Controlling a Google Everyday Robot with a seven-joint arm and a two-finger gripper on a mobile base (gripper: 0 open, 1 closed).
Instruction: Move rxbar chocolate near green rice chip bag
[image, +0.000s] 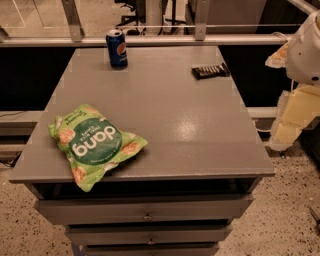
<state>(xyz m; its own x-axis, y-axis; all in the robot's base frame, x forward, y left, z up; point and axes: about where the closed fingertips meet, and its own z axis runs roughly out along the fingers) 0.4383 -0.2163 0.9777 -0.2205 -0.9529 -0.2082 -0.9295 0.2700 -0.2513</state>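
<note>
The rxbar chocolate (210, 71) is a small dark flat bar lying at the far right of the grey table top (165, 110). The green rice chip bag (94, 142) lies flat at the near left corner, its lettering upside down to me, one end hanging a little over the front edge. My gripper (290, 122) hangs off the table's right side, below the white arm (306, 47), well above the table's right edge and apart from both things. It holds nothing that I can see.
A blue soda can (116, 48) stands upright at the far left of the table. Drawers (145, 210) sit under the table's front edge. A rail and glass partition (150, 39) run behind the table. Speckled floor lies around it.
</note>
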